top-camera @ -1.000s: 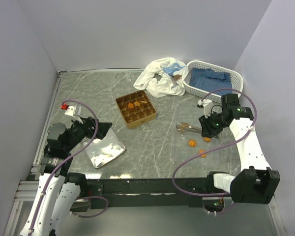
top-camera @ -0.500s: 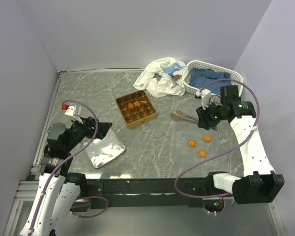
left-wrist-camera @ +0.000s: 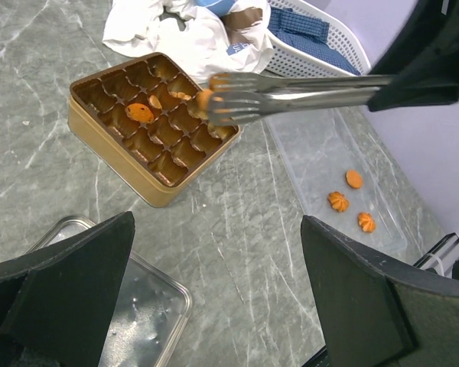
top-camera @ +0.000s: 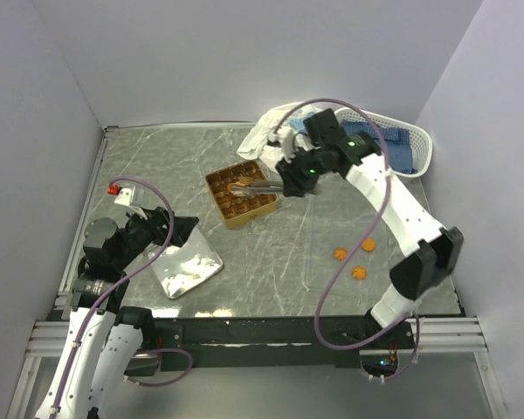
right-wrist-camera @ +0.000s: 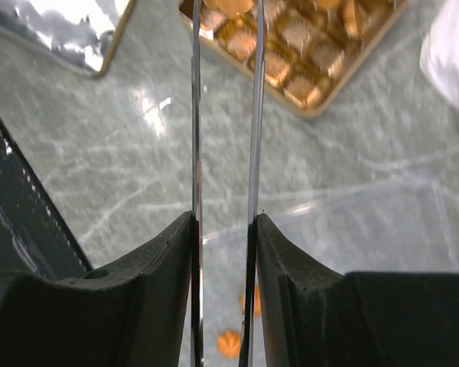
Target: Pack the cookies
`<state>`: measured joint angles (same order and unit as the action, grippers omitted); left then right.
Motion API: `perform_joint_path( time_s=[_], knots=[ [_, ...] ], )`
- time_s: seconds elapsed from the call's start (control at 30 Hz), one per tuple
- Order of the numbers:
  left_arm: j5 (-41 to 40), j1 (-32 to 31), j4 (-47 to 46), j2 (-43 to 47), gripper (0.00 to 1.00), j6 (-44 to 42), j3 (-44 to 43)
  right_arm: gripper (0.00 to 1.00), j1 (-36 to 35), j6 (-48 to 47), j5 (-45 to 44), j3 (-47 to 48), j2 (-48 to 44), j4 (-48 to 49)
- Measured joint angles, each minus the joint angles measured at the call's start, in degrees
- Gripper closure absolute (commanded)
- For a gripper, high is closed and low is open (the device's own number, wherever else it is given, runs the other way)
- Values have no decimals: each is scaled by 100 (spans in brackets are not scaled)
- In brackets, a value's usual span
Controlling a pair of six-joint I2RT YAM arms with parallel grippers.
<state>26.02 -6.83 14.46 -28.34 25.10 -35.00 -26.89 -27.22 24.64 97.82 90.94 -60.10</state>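
Currently the right hand (top-camera: 293,177) grips tongs (left-wrist-camera: 306,93) whose cookie (left-wrist-camera: 206,100) hangs above the tin (left-wrist-camera: 111,149). The left hand (top-camera: 182,231), spread wide, lies farther from the tin.

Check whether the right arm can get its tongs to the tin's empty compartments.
Probably yes. The right gripper holds the tongs, whose tips, pinching a cookie, hang over the tin's open top. Nothing stands between them and the empty cells.

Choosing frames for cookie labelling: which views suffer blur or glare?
Left wrist: the tips of the tongs and the pinched cookie are smeared; the tin is sharp. Right wrist: glare on the table and the shiny tray. Top external: evenly lit, loose cookies small but crisp.
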Motion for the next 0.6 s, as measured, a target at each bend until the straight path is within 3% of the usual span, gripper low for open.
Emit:
perform_joint_path(
  time_s=[0.3,0.6],
  knots=[
    [-39,0,2,7,4,0,0,63,-514,85,-195,1478,1486,-199],
    [-39,2,2,74,3,0,0,59,-721,98,-328,1663,1856,-385]
  ],
)
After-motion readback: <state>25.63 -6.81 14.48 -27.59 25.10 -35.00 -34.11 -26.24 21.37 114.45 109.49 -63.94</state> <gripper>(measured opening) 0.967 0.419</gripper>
